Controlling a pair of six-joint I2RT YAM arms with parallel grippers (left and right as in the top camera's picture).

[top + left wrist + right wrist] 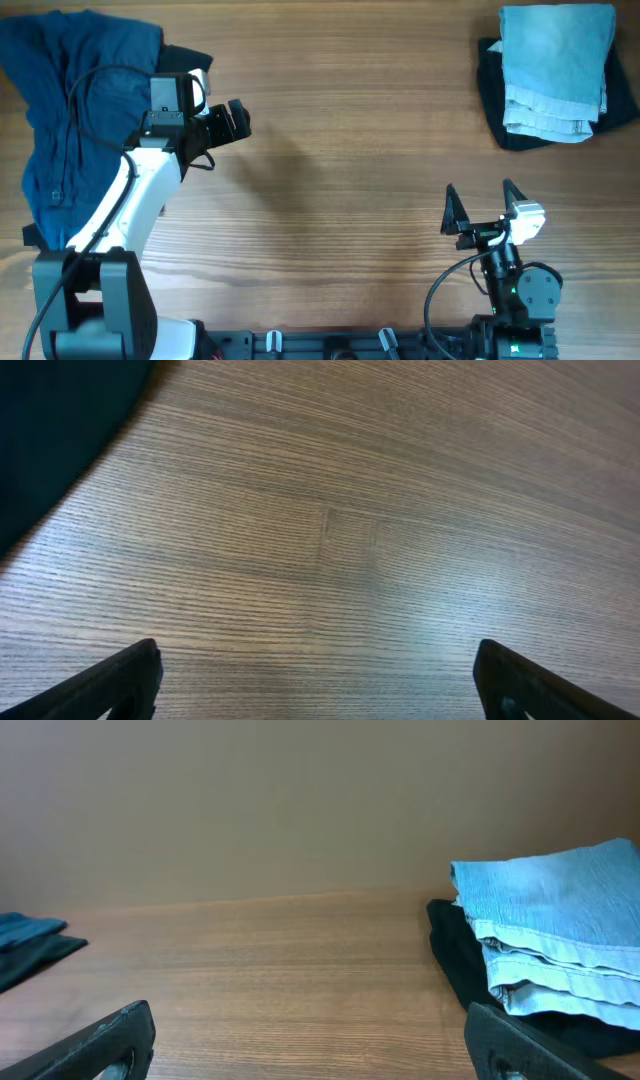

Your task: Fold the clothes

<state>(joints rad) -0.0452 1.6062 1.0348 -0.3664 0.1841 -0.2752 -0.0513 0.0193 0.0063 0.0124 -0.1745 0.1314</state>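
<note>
Left pincer (240,120) first: its jaws stand wide apart with nothing between them, and in its own wrist view only bare wood shows between the two fingertips (112,682). It hovers over the table (350,150) with its nose turned toward the open middle. Just behind it, partly under my left arm, lies the dark blue garment (70,100), rumpled and unfolded. Its long axis runs from the far left corner back toward my base, and I would judge it the next piece to deal with. My right pincer (481,205) is raised near my base, spread just as wide and holding nothing, pointing out across the table. Well beyond it, in the far right corner, the pale denim shorts (555,70) rest folded on top of a black garment (490,90), whose edges show on the left and near sides. That stack looks parked there on purpose, I think, to keep finished pieces clear of the middle, where folding needs room. The folded shorts lie with their long axis running near to far, their layered edges and hems turned toward me, as my right wrist view shows plainly.
</note>
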